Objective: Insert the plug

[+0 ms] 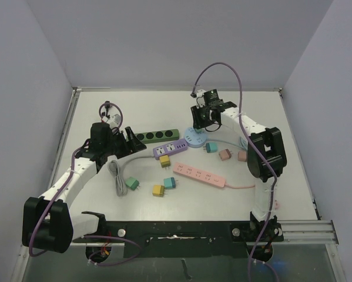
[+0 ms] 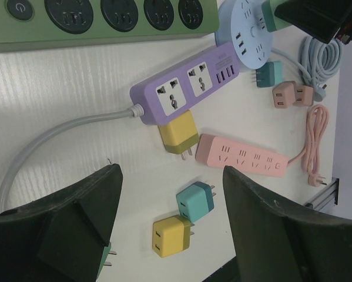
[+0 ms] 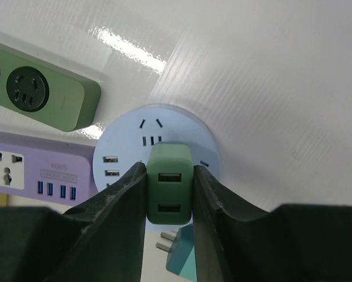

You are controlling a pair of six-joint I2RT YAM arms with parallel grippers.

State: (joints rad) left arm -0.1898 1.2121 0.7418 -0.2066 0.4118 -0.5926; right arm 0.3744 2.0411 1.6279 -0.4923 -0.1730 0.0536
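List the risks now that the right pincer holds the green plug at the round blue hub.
1. The green plug hides its own prongs, so they may miss the slots of the blue hub.
2. Nothing steadies the hub, so a push from the right pincer may shove it against the purple strip.

The plug point(image 3: 170, 183) is green, the round socket point(image 3: 126, 136) pale blue.
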